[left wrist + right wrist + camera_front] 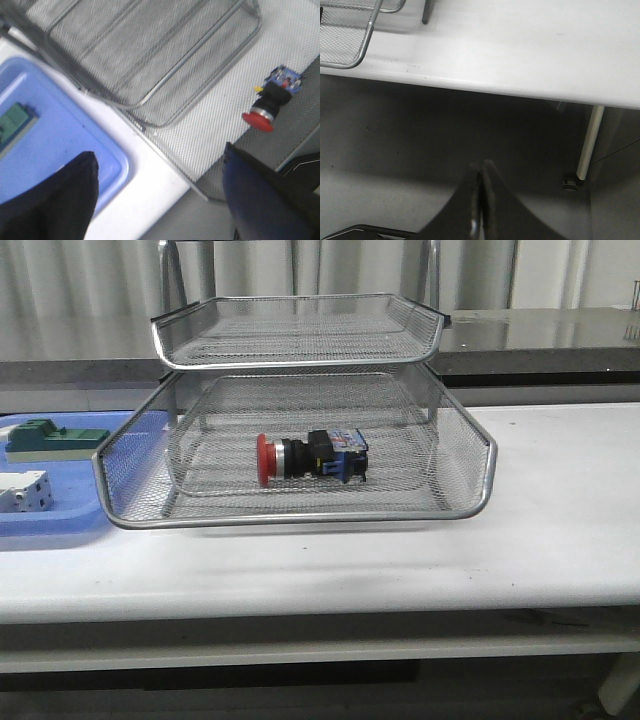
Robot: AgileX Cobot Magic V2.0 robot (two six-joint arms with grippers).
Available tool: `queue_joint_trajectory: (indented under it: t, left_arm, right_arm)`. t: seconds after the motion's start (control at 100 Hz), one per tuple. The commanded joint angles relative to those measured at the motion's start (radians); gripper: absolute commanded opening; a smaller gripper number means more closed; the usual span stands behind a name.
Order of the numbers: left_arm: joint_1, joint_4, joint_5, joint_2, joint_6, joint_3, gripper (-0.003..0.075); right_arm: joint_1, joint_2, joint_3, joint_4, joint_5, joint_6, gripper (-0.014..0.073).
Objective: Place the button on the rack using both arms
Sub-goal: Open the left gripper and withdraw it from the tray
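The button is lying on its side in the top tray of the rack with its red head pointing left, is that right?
Not quite. The button does lie on its side with its red head pointing left, but the front view shows it in the pulled-out lower tray of the rack, not the top one, which has nothing in it.

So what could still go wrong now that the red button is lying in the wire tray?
The red-headed push-button with black body lies on its side in the pulled-out tray of the silver wire-mesh rack, so a knock might roll it. That tray's front rim reaches close to the white table's edge. The open left fingers hang near the rim and might bump it.
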State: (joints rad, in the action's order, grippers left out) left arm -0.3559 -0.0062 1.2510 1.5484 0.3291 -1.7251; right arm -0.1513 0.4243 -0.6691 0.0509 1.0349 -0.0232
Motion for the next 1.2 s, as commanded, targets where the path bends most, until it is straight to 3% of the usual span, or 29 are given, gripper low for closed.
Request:
queue_joint_trajectory:
  t: [0.0,0.34,0.66,0.94,1.19]
  left_arm:
    - [0.061,-0.028,-0.035,-0.126,-0.036,0.085,0.0487]
    - [0.197,-0.067,-0.484,-0.522,-0.133,0.66,0.0486]
    - [0.207,-0.081,-0.923,-0.88,-0.201,1.135,0.0486]
    - [0.207,-0.093,-1.181,-1.097,-0.201,1.395,0.0483]
    - [0.207,-0.093,-1.389,-1.154,-0.201,1.491,0.0483]
  right_arm:
    - [-0.001,0.008,-0.03,0.011,-0.055,-0.001,-0.0071]
    - [-0.001,0.008,-0.03,0.011,-0.055,-0.001,-0.0071]
    - [-0.001,0.008,-0.03,0.011,-0.055,-0.001,-0.0071]
    - [-0.001,0.008,-0.03,0.011,-0.055,-0.001,-0.0071]
    - [-0.001,0.008,-0.03,0.011,-0.055,-0.001,-0.0071]
